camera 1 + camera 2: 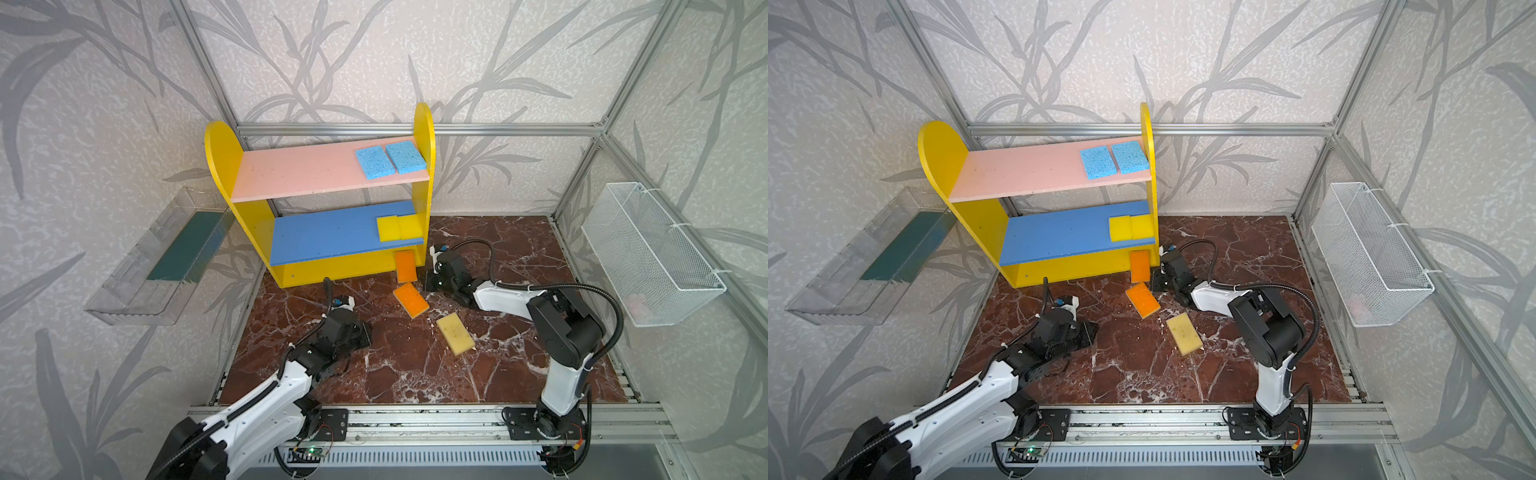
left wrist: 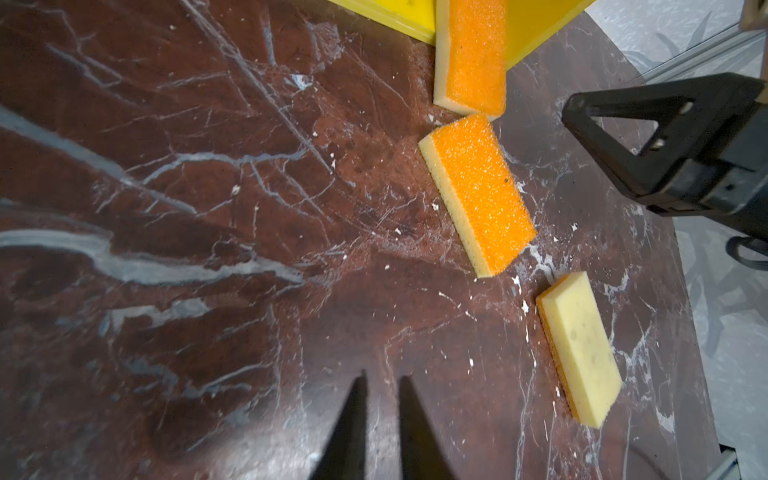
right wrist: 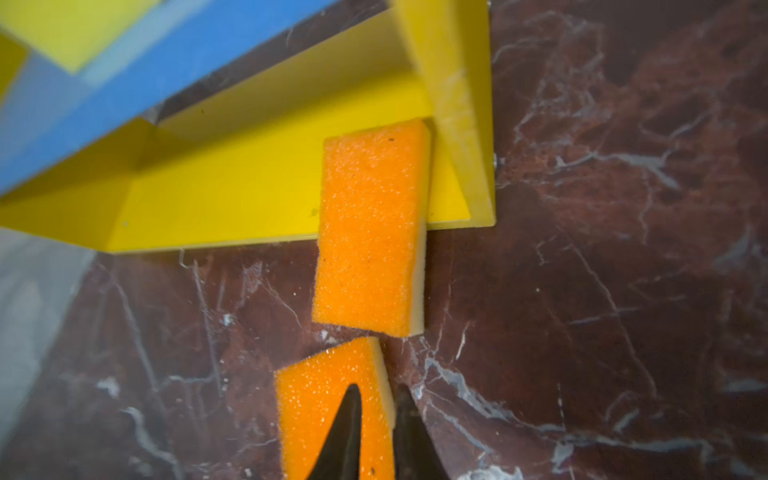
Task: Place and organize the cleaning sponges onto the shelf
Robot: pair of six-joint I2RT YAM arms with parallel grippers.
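Left gripper [image 2: 383, 378] and right gripper [image 3: 377, 388] are closed, empty.

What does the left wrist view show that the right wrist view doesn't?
Only the left wrist view: the pale speckled sponge and a side view of the right gripper. Only the right wrist view: the blue middle board with a bright yellow sponge on it. Both: the overhanging orange sponge partly on the yellow base, and the loose orange sponge on the marble table.
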